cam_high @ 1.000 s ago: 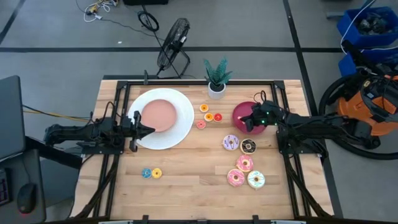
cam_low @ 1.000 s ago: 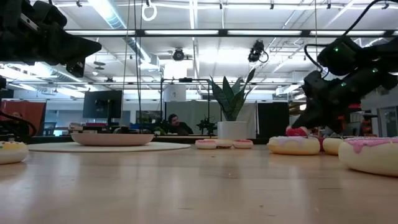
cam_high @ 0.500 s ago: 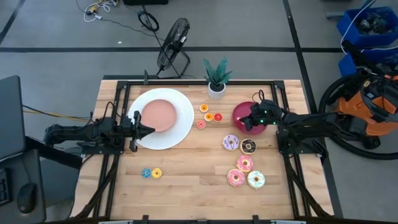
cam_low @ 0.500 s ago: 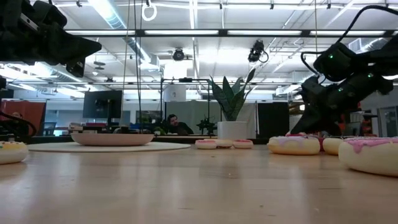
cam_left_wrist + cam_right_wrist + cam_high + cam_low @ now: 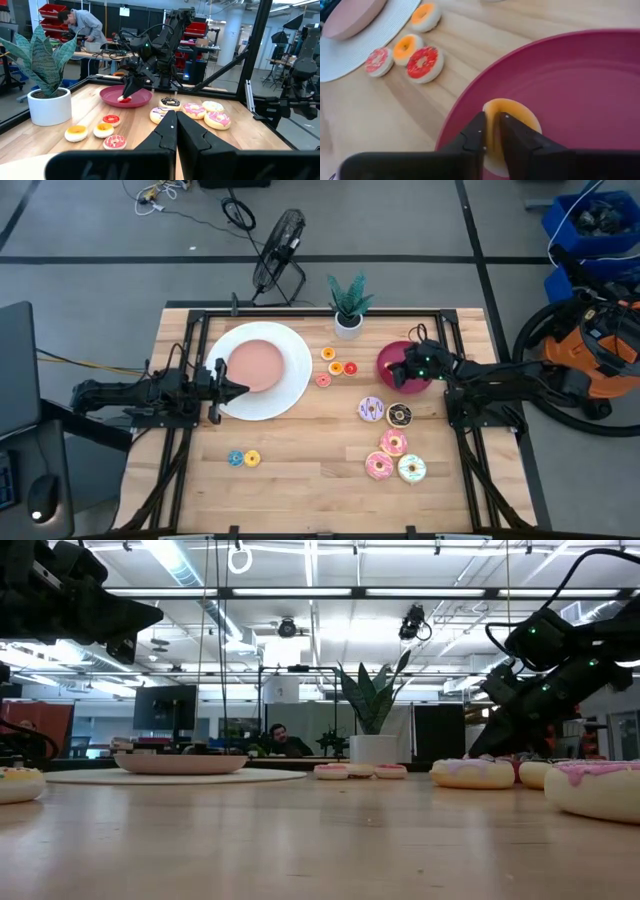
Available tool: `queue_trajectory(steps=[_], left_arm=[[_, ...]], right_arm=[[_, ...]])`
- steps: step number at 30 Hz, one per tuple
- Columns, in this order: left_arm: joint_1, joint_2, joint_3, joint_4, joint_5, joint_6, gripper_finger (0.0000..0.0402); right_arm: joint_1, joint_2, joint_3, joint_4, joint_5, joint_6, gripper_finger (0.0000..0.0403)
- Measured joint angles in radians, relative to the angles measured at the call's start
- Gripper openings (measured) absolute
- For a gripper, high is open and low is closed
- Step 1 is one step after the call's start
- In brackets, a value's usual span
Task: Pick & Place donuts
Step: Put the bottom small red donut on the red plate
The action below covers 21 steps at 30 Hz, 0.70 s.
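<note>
Right fingers newly parted around donut

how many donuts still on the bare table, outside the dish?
11. Four small ones left of the magenta dish; five big ones below it; two tiny ones front left. One more sits in the dish.

My overhead camera looks straight down on the whole table; my low one sits at tabletop height, facing the potted plant. My left wrist camera looks across toward the magenta dish, which my right wrist camera sees from close above.
</note>
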Motion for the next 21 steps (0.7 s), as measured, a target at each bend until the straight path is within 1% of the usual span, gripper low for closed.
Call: queue_trajectory(steps=[7, 10, 14, 17, 18, 21], left_arm=[[0.0, 0.0, 0.0, 0.0, 0.0, 0.0, 0.0007], [0.0, 0.0, 0.0, 0.0, 0.0, 0.0, 0.0007], [0.0, 0.0, 0.0, 0.0, 0.0, 0.001, 0.0007], [0.0, 0.0, 0.0, -0.001, 0.0, 0.0, 0.0007], [0.0, 0.0, 0.0, -0.001, 0.0, 0.0, 0.0007], [0.0, 0.0, 0.0, -0.001, 0.0, 0.0, 0.0007]], right_arm=[[0.0, -0.031, 0.0, -0.031, 0.082, 0.005, 0.0139], [0.0, -0.045, 0.0, -0.041, 0.103, 0.0, 0.0158], [0.0, -0.056, 0.009, -0.098, 0.1, -0.043, 0.0162], [0.024, -0.057, 0.061, -0.232, 0.08, -0.142, 0.0156], [0.037, -0.057, 0.085, -0.283, 0.09, -0.175, 0.0155], [0.084, -0.056, 0.159, -0.413, 0.18, -0.292, 0.0155]])
